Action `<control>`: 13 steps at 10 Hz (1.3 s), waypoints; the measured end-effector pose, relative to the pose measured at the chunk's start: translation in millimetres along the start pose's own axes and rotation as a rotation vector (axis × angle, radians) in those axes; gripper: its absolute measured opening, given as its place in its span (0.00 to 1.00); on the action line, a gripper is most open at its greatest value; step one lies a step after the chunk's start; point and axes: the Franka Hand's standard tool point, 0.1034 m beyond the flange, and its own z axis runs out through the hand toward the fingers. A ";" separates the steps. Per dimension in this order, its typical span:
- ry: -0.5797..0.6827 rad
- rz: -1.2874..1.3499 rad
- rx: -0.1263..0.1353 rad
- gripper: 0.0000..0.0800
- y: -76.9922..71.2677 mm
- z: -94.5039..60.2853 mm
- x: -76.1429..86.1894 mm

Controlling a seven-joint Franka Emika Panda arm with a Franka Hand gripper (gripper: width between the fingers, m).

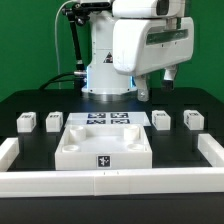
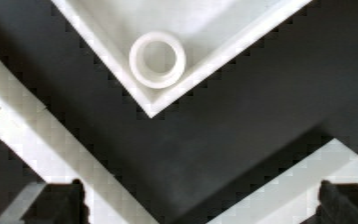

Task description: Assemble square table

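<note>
Green backdrop, black tabletop [image 1: 25,105]. Exterior view had one white square table top [image 1: 103,150] front and centre, with two legs [image 1: 54,122] on that view's left and two on its right. The jaws showed below the arm. Wrist view caught only the top's corner with its round hole [image 2: 158,57]. Jaws were spread wide and gripped nothing.

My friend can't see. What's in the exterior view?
A white square table top lies on a black table, with two small white legs at each side. Behind it, the robot arm holds its open gripper in the air.
</note>
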 end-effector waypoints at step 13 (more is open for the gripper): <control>-0.021 -0.444 0.010 0.81 -0.9 32.0 -48.5</control>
